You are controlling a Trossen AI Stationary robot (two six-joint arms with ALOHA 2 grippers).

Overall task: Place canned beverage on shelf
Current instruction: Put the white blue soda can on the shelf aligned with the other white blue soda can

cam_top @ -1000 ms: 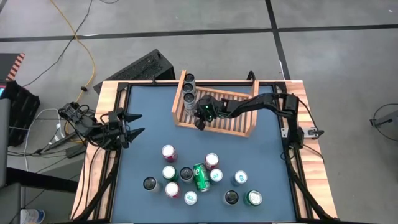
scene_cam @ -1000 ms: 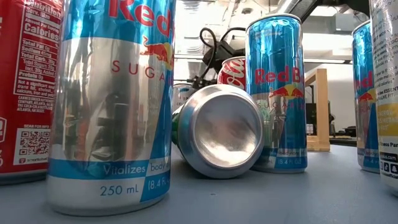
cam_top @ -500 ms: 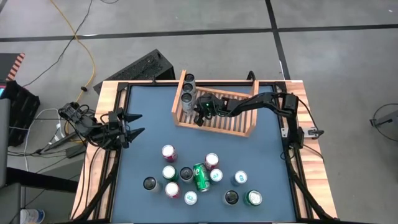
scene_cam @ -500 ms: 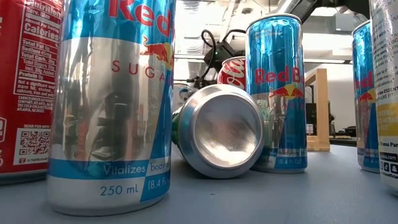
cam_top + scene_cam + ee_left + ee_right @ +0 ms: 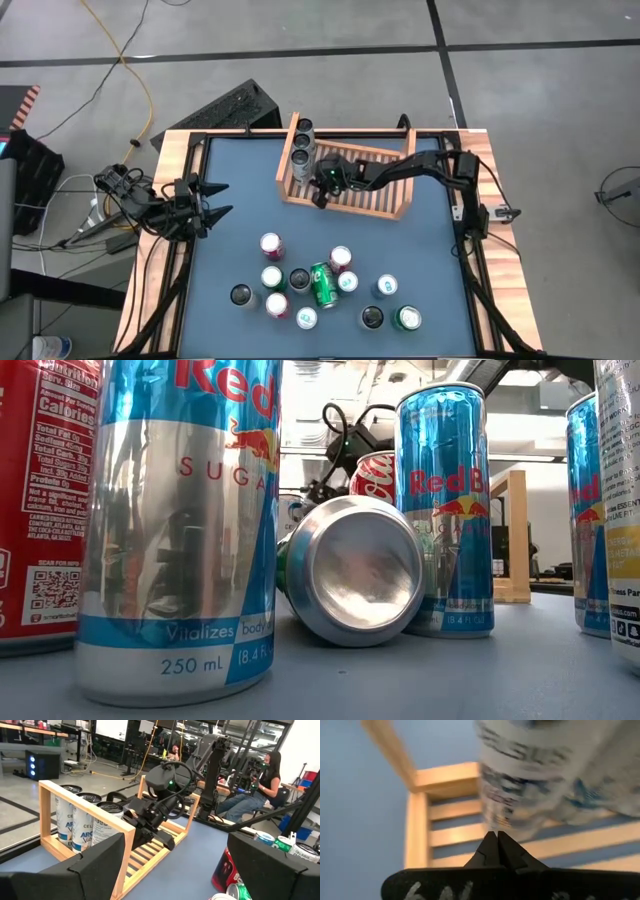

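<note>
Right gripper (image 5: 319, 197) hangs over the light wooden slatted shelf (image 5: 385, 212) at the back of the blue counter (image 5: 230, 200), jaws pinched closed and empty, just beside three upright white cans (image 5: 302, 142) in its corner; left gripper (image 5: 218, 199) waits at the counter's left edge, jaws spread; loose cans (image 5: 322, 284) cluster up front.

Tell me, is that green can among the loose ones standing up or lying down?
Lying down. The green can shows its long side from above, while the low view faces its round silver end.
</note>
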